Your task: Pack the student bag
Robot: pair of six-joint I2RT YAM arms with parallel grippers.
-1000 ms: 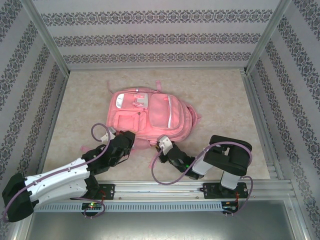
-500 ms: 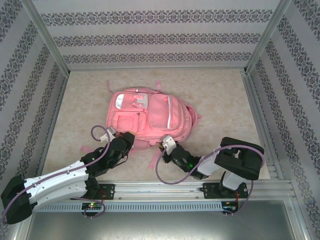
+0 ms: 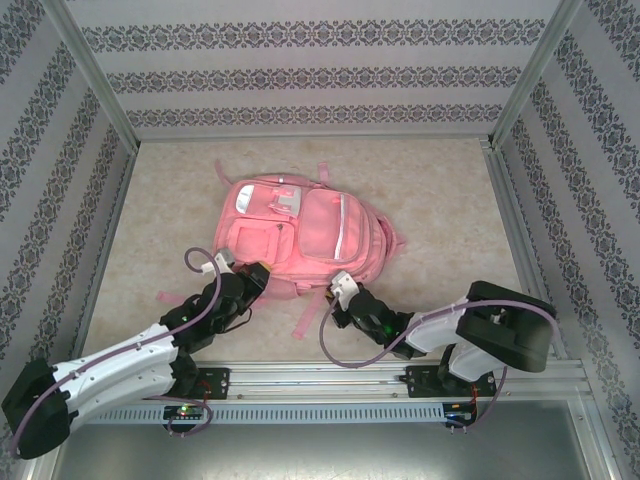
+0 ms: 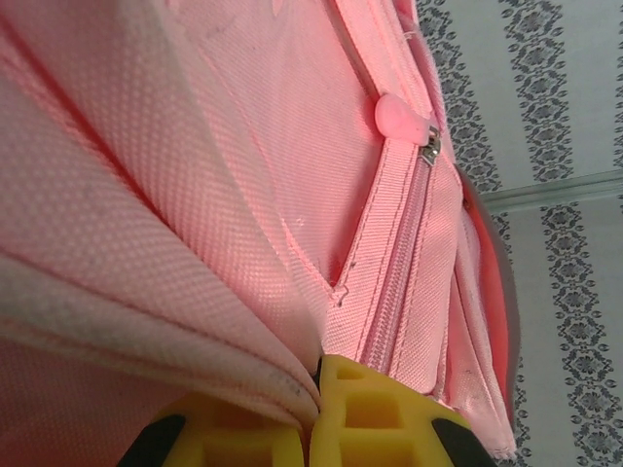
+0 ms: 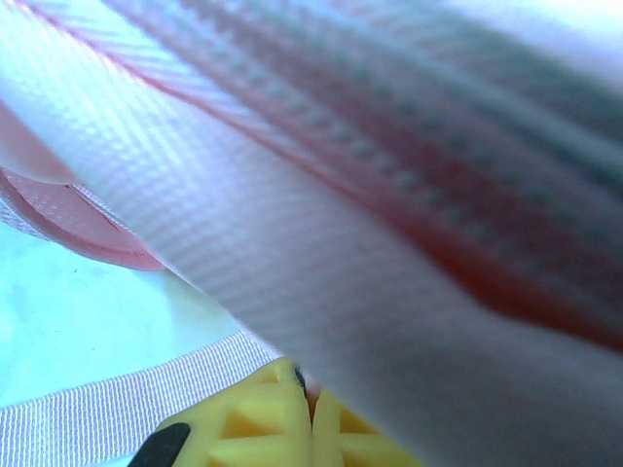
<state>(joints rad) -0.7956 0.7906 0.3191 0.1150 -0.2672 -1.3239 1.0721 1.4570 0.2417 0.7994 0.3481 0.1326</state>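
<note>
Pinching student bag (image 3: 300,235) near edge, left end effector (image 4: 317,379) and right end effector (image 5: 310,389) clamped on fabric

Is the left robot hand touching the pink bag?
Touching. In the left wrist view, the left gripper pinches a fold of the student bag.

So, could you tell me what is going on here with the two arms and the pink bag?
Two robot arms are working on the student bag, which lies flat on the table with its front pockets up. The left gripper is shut on a fold of pink fabric at the bag's near edge, beside a zip. The right gripper is shut too, pressed against the near edge and apparently pinching fabric.
</note>
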